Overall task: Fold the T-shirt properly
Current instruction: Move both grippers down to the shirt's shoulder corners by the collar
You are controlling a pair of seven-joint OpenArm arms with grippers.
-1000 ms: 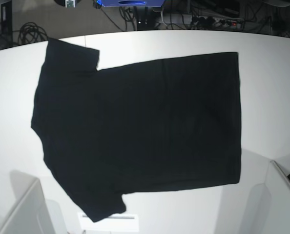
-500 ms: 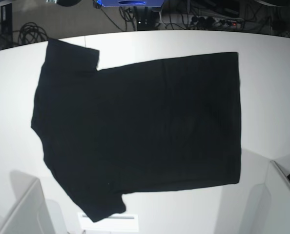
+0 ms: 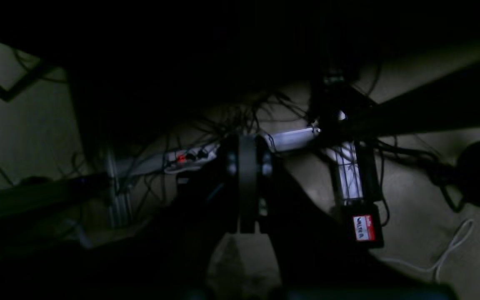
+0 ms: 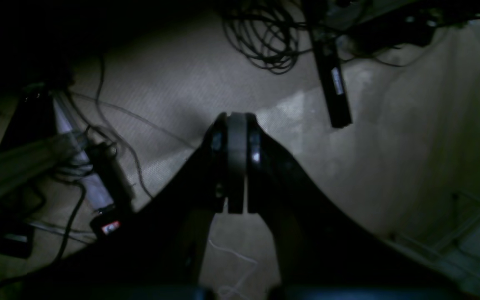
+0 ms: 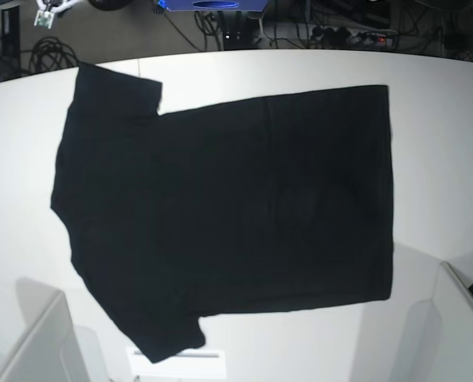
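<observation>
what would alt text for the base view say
A black T-shirt lies spread flat, plain side up, on a white table, its sleeves toward the left of the picture. Cables lie on the dark floor beyond the table.

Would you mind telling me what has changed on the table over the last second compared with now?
Nothing on the table has visibly changed: the T-shirt lies spread flat, plain black side up, in the same spot on the white table, and neither arm has reached it. The only difference is the right gripper coming into view at the base view's top left edge.
</observation>
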